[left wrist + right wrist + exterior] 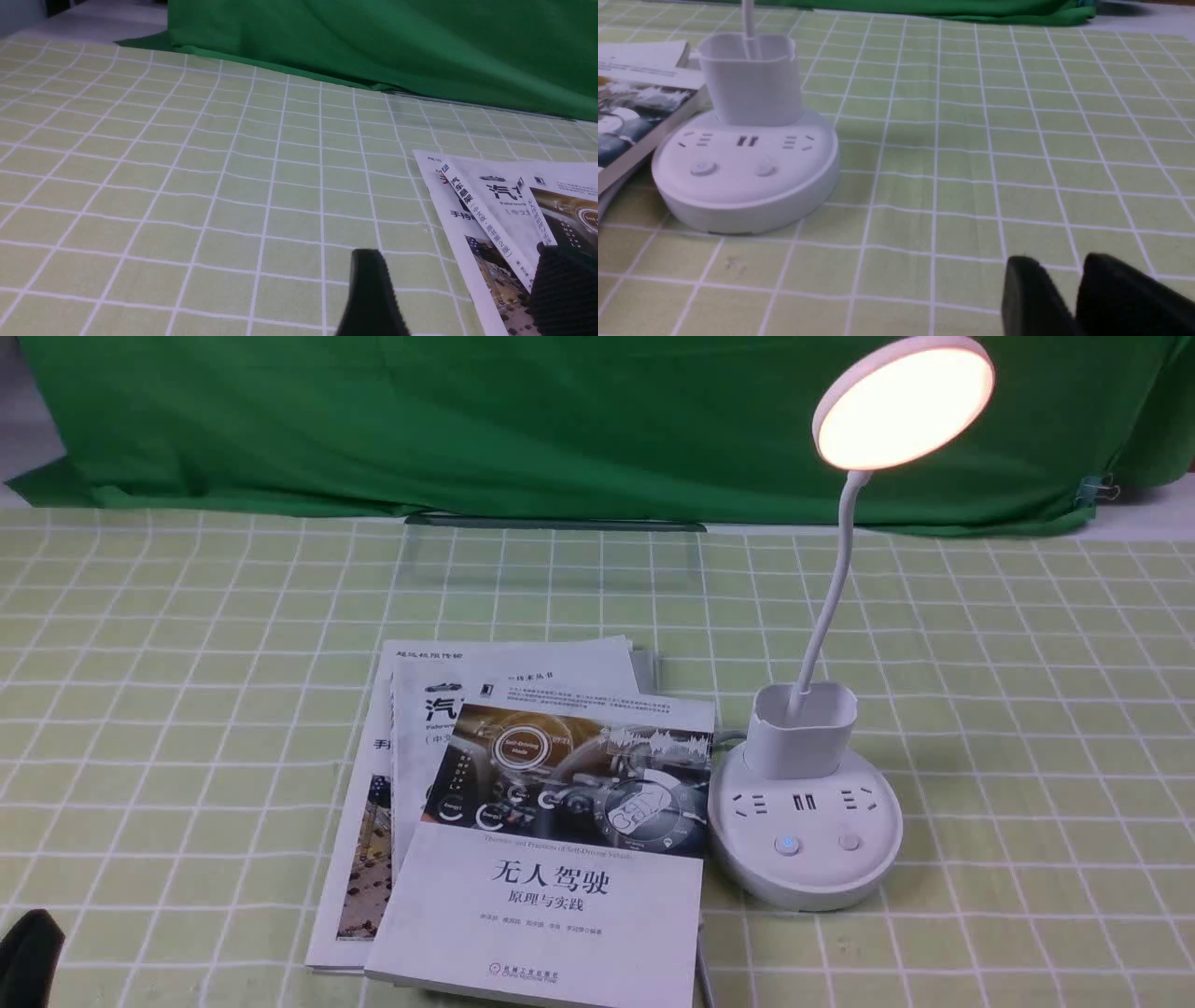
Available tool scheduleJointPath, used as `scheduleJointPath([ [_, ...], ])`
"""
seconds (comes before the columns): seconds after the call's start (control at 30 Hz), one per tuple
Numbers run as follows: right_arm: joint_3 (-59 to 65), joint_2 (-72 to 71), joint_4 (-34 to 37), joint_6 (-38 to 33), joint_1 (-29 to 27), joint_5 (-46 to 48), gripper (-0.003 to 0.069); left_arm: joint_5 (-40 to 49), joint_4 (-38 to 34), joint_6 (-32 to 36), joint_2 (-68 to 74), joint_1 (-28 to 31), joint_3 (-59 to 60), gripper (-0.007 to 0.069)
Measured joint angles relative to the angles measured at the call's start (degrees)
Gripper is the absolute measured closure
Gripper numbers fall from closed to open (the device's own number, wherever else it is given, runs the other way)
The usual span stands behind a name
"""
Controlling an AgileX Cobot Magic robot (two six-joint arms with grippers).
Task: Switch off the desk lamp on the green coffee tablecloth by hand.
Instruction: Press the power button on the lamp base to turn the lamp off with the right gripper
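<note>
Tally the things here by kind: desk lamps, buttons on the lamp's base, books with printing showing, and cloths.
Desk lamp: 1
Base buttons: 2
Printed books: 3
Cloths, checked tablecloth and green backdrop: 2
Total: 8

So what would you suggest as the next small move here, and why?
Probably ease the right gripper leftward towards the base's buttons: the lamp's head glows, and the gripper hangs off to the base's right.
</note>
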Motion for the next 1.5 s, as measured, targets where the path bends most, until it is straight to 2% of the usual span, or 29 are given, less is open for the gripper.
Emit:
scheduleJointPath([
  [1.2, 0.00, 0.00, 0.46, 0.59, 0.00, -1.67, 0.0418, 0.00, 0.00, 0.00, 0.00, 0.00, 0.05, 0.0214],
  [1.27, 0.00, 0.00, 2.39, 4.15, 0.00, -4.67, 0.0418, 0.00, 0.00, 0.00, 0.00, 0.00, 0.05, 0.0214],
  [1.37, 0.00, 0.00, 7.03, 14.85, 0.00, -11.12, 0.0418, 0.00, 0.00, 0.00, 0.00, 0.00, 0.05, 0.0214],
  [1.4, 0.00, 0.00, 7.28, 15.79, 0.00, -11.55, 0.0418, 0.00, 0.00, 0.00, 0.00, 0.00, 0.05, 0.0214],
  [1.43, 0.00, 0.00, 8.52, 21.39, 0.00, -14.16, 0.0418, 0.00, 0.00, 0.00, 0.00, 0.00, 0.05, 0.0214],
  [1.5, 0.00, 0.00, 9.38, 25.56, 0.00, -16.74, 0.0418, 0.00, 0.00, 0.00, 0.00, 0.00, 0.05, 0.0214],
])
